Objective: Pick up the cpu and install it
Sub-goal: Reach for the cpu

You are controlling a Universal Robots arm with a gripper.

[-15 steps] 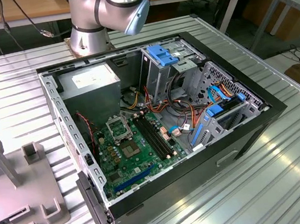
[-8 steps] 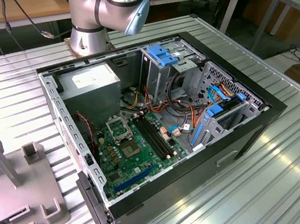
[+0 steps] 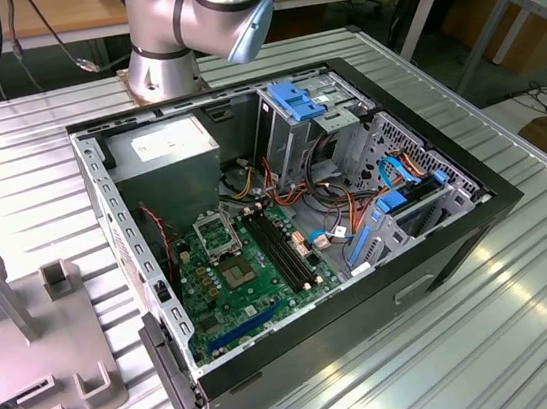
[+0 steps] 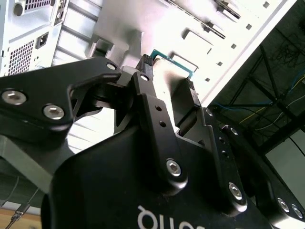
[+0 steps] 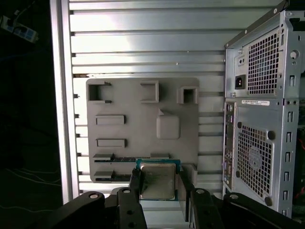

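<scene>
Square, silver-topped, green-edged cpu (image 5: 157, 181) flat within the claw (image 5: 159, 175)

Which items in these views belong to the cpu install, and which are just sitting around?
Job in hand: the cpu, gripped in the jaws; grey parts tray behind it; open computer case; green board inside.
Lying about: long black memory slots; blue drive bracket; power supply; cables.

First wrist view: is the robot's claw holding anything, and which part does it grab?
Yes. The gripper pinches the small flat square cpu with a dull silver-grey metal top by two opposite side edges.
</scene>
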